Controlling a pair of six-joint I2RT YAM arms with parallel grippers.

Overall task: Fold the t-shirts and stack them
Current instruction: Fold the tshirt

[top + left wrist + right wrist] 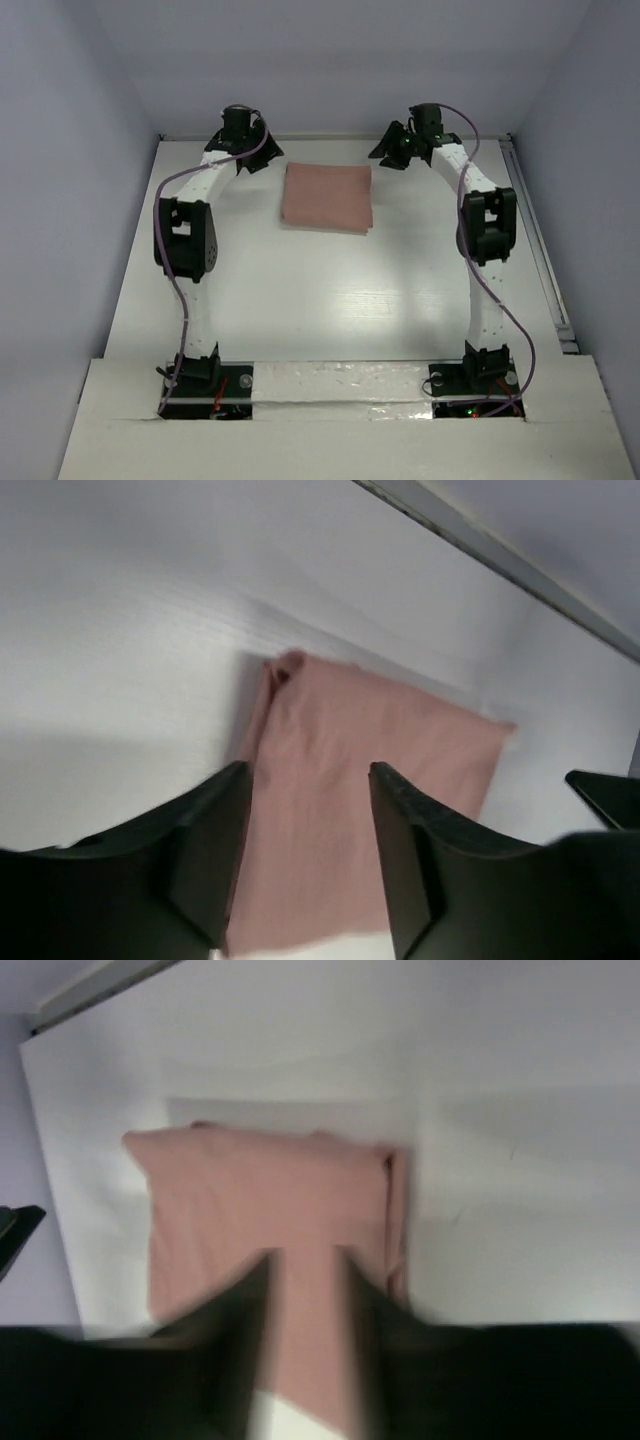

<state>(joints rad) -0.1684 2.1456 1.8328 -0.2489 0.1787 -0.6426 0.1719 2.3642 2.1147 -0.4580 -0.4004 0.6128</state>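
The salmon-pink t-shirt (328, 196) lies folded into a plain square at the far middle of the white table. It also shows in the left wrist view (340, 780) and the right wrist view (260, 1200). My left gripper (250, 160) hovers just left of the shirt's far left corner, open and empty; its fingers (215, 850) frame the shirt's edge from above. My right gripper (392, 152) hovers just right of the far right corner, open and empty; its view is blurred by motion.
The white table (330, 300) is bounded by pale walls at the back and sides, with a metal rail (540, 240) along the right edge. Both arm bases stand at the near edge (330, 385).
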